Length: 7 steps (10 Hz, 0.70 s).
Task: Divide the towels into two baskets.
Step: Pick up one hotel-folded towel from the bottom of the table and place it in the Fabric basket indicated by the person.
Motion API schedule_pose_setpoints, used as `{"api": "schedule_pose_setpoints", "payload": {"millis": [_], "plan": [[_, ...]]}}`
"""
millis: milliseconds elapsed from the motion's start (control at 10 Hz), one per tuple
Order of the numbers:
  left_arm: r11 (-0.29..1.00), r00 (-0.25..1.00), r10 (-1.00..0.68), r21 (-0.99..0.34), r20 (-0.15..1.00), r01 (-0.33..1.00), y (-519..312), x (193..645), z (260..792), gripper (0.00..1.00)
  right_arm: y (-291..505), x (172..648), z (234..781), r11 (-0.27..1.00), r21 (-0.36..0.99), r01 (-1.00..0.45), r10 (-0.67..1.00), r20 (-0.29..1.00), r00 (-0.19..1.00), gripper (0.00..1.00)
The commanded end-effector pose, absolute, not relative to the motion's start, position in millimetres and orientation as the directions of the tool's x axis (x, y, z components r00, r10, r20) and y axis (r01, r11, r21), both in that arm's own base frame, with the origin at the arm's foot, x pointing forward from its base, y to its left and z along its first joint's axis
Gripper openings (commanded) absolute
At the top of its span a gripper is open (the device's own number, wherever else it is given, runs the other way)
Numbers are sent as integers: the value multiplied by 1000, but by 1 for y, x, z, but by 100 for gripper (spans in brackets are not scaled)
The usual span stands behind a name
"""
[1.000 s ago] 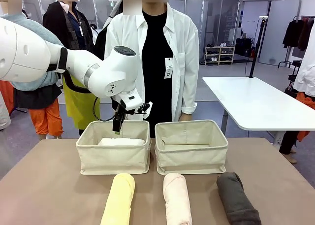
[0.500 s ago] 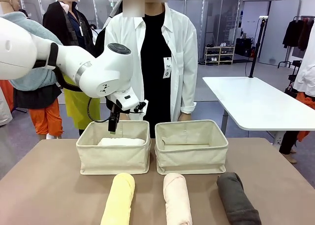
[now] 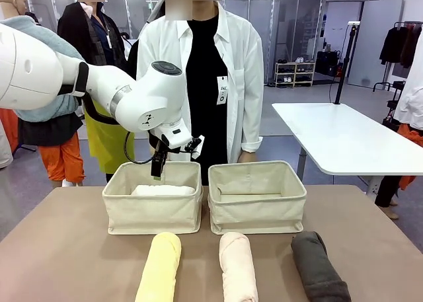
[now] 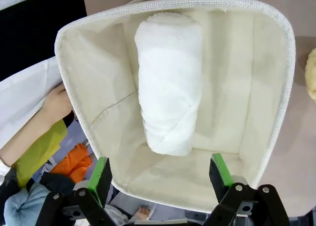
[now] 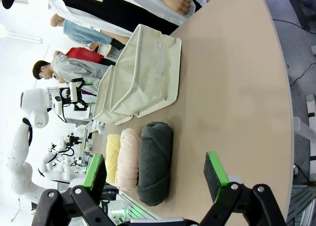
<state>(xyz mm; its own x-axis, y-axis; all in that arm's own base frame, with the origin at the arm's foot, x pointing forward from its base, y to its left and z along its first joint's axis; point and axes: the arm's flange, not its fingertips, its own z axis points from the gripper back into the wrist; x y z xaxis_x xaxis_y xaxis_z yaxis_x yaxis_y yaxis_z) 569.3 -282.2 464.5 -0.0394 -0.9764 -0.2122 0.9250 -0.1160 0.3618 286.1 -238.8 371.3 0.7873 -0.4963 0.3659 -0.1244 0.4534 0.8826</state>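
Observation:
The white towel (image 3: 162, 190) (image 4: 169, 82) lies inside the left basket (image 3: 152, 216) (image 4: 249, 87). Just above that basket's far rim hangs my left gripper (image 3: 158, 166) (image 4: 160, 174), open and holding nothing. The right basket (image 3: 258, 216) (image 5: 143, 82) holds no towel. In front of the baskets lie the pale yellow towel (image 3: 160, 265) (image 5: 113, 157), the pale pink towel (image 3: 238, 269) (image 5: 127, 159) and the dark grey towel (image 3: 318, 265) (image 5: 154, 161), side by side on the table. My right gripper (image 5: 155, 171) is open, off to the side of the grey towel and apart from it.
A person in a white shirt (image 3: 211, 71) stands close behind the baskets, one hand (image 4: 57, 102) near the left basket's far rim. The brown table (image 3: 59, 249) has bare room left and right of the towels. A white table (image 3: 344, 137) stands at the back right.
The left arm swayed a little to the left and back again. Its gripper stays open above the left basket, and no towel has moved.

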Motion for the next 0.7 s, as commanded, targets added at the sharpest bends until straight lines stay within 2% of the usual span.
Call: {"api": "schedule_pose_setpoints", "payload": {"millis": [0,100,200,300,400,600], "plan": [[-117,-40,-976,361,-212,925,-283,569,464,100,-238,285,373,447,883,-141,-501,378,779,100],[-66,-44,-996,303,-80,951,-270,567,490,100,-238,285,373,447,883,-141,-501,378,779,100],[-10,4,-999,263,-54,965,-250,561,509,100,-238,285,373,447,883,-141,-501,378,779,100],[64,61,-998,185,23,981,-227,550,524,100,-238,285,373,447,883,-141,-501,378,779,100],[150,135,-983,119,124,981,-201,531,538,100,-238,285,373,447,883,-141,-501,378,779,100],[263,282,-904,-102,322,959,-135,482,551,100,-238,285,373,447,883,-141,-501,378,779,100]]}}
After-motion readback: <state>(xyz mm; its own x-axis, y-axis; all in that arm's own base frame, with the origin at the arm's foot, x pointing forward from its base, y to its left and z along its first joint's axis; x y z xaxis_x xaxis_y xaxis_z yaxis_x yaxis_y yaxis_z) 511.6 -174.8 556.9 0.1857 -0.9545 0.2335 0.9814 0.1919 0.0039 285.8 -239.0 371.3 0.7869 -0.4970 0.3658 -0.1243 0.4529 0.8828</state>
